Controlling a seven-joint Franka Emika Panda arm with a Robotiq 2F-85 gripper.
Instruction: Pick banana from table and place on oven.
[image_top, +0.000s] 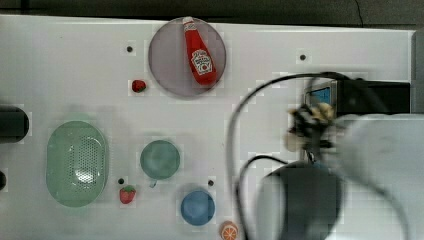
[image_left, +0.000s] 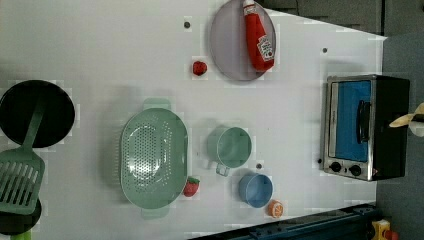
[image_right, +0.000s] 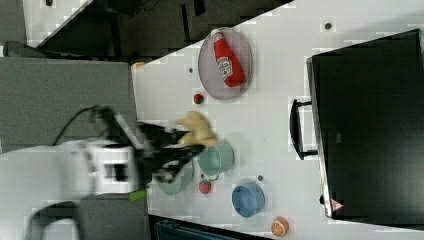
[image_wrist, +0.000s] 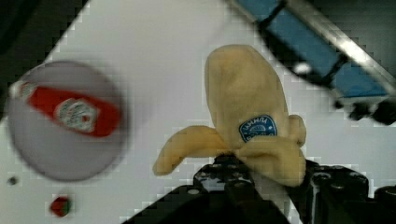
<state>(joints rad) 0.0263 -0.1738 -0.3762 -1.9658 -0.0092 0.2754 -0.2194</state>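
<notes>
The banana, a pale yellow toy with peel flaps and a blue sticker, is lifted off the white table with my gripper shut on its lower end. In the top view the gripper and banana hide part of the oven's left side. The right view shows the banana high above the table, in front of the gripper. In the left view the banana's tip pokes in beside the oven, a silver-framed box with a blue glass door.
A ketchup bottle lies on a grey plate. A green colander, green cup, blue bowl, orange slice and two strawberries dot the table. A black pan and spatula sit in the left view.
</notes>
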